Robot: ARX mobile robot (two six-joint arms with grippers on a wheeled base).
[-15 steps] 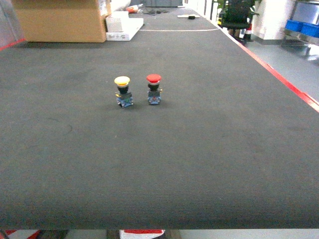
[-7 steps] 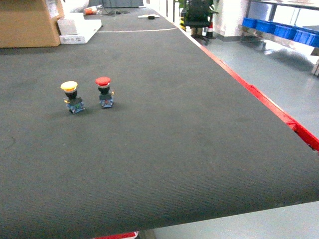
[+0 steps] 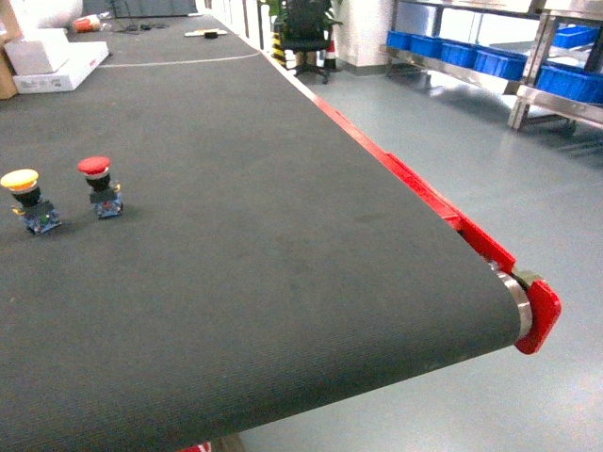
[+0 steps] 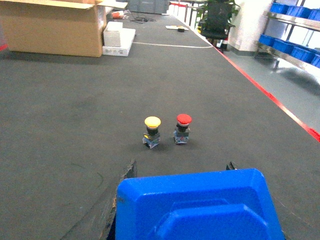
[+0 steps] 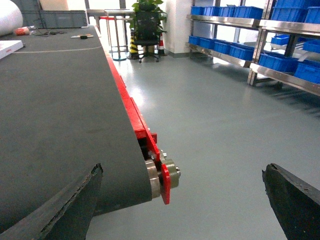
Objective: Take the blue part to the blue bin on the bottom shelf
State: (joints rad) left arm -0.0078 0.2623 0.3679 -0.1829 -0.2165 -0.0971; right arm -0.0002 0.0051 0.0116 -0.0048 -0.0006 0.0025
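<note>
Blue part [image 4: 195,207] only between left-wrist fingers [image 4: 127,172]

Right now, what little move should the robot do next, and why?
Probably turn right and roll toward the rack. The blue part already sits in the left claw, while the blue bins on the bottom shelf stand far across the floor, at the right of the head view. The right claw is open and empty.
</note>
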